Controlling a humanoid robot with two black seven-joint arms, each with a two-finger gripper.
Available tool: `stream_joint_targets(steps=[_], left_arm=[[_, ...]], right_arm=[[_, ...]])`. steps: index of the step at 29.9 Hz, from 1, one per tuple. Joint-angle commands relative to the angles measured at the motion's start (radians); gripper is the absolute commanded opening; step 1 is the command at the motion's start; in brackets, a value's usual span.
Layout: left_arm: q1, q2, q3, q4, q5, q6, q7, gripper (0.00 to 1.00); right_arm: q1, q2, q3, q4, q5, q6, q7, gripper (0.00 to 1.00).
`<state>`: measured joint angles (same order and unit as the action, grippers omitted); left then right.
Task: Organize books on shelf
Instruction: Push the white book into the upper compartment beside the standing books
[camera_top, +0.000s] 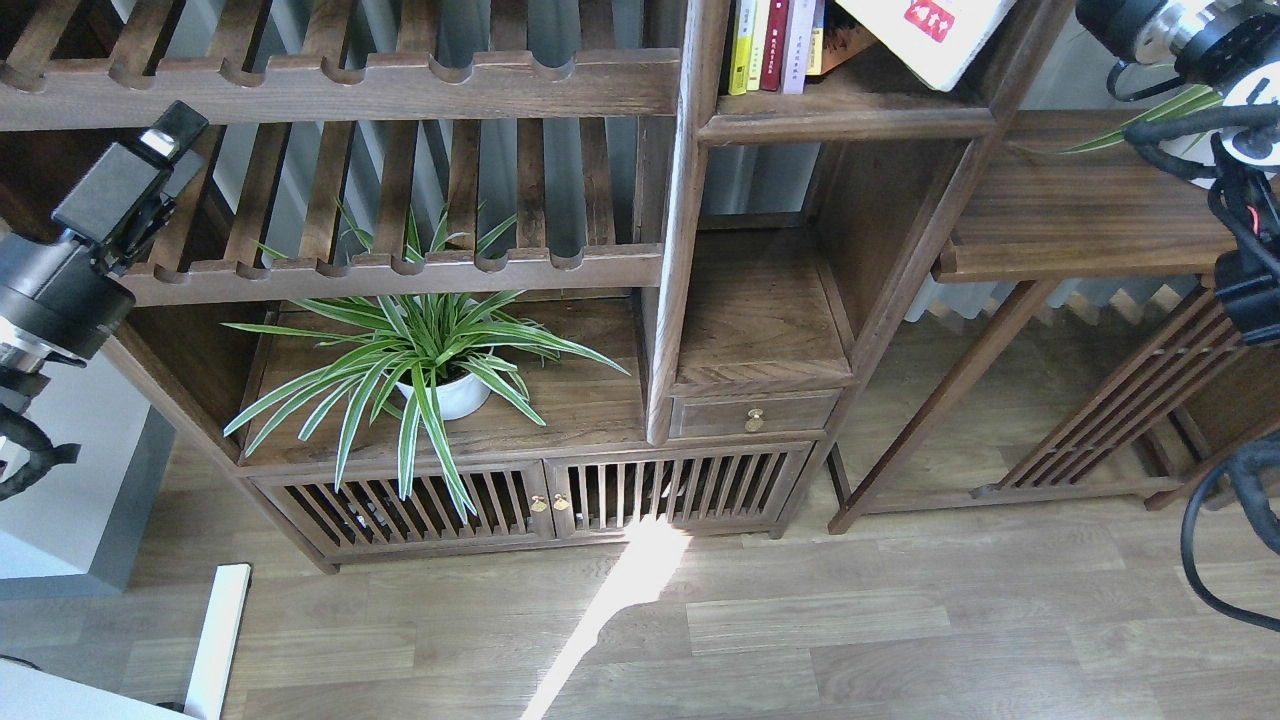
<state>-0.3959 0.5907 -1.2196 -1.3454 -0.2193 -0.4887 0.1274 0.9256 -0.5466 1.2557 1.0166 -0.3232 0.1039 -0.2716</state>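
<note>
The shelf (850, 110) is cut off at the top edge, showing only the bottoms of upright slim books (775, 45) and a tilted white book (935, 35) with a red label. The left gripper (150, 170) hangs raised before the slatted rack (400, 270), empty, its opening impossible to tell. The right arm (1200, 50) enters top right, its gripper out of frame.

The narrow shelf (840, 105) is crowded along its back left by upright slim books (770, 40), and a thick white book (930, 30) leans across its right side, leaving only a bare strip at the front edge. The compartment below (760, 320) stands open between its posts. A potted plant (430, 355) spreads across the wide plank's middle.
</note>
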Motion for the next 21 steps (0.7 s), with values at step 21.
stream_joint_targets(steps=[21], left_arm=[[0.002, -0.008, 0.008, -0.005, 0.002, 0.000, 0.001, 0.99]], right_arm=[[0.059, -0.029, -0.015, -0.067, -0.063, 0.074, 0.006, 0.02]])
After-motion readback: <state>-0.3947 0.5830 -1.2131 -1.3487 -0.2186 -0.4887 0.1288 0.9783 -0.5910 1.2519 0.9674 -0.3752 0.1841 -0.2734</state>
